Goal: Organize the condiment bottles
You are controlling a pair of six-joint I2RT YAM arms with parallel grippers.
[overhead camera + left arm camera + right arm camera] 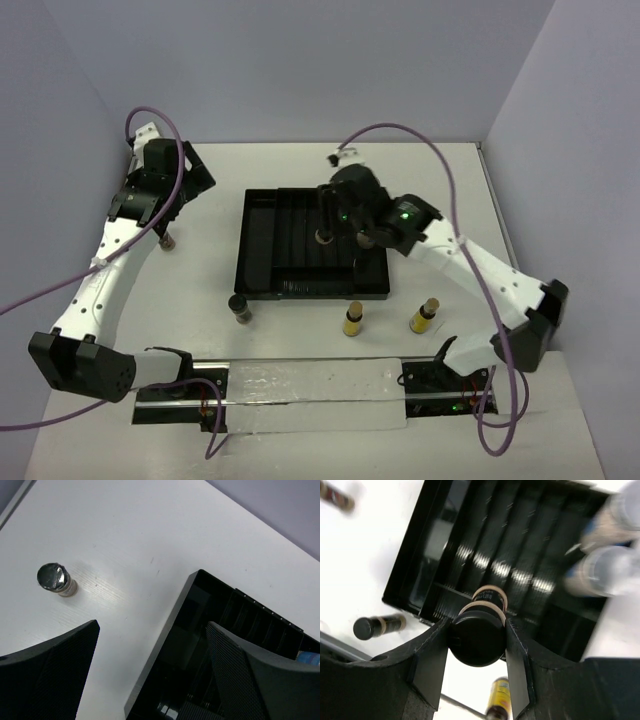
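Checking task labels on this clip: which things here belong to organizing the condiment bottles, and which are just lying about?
Job: dark bottle in the right gripper; loose dark bottle; yellow bottles; grey-capped bottle; two blurred clear-capped bottles; black tray.
Lying about: purple cables; white strip at near edge.

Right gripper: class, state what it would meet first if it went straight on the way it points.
Likely the tray's ribbed floor; the bottle in the right gripper would touch first.
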